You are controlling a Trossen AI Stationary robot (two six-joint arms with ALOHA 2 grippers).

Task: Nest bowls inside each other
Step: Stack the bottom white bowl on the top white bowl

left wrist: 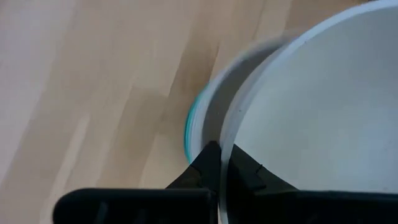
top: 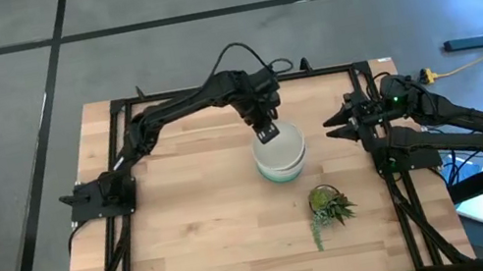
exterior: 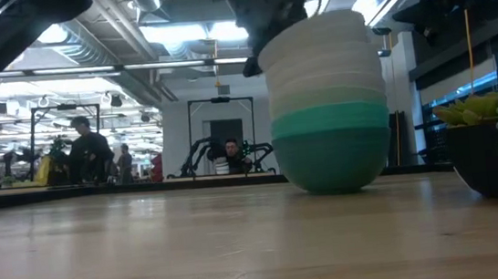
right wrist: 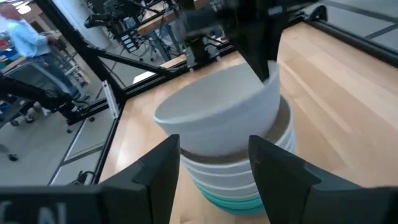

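Here the stack of bowls stands a little right of the middle of the wooden tabletop, well clear of every edge. Bare wood lies open to its left and toward the near edge; the only neighbour is a small spiky green plant in a dark pot, nearer the front and slightly to the right, apart from the stack. A black frame runs along the tabletop's back and sides.

In the low view the stack shows a dark teal bowl at the bottom, a bright teal band above it, and pale and white rims above that.

The left end effector reaches in from the back-left and sits over the stack's rear rim. In its wrist view the two dark fingers are pinched nearly together on the rim of the top white bowl, one on each side of the wall. From the right wrist view that white bowl is tilted, its held side raised, resting only partly in the bowls below.

The right end effector waits at the tabletop's right edge, near the frame, its fingers partly open and holding nothing.
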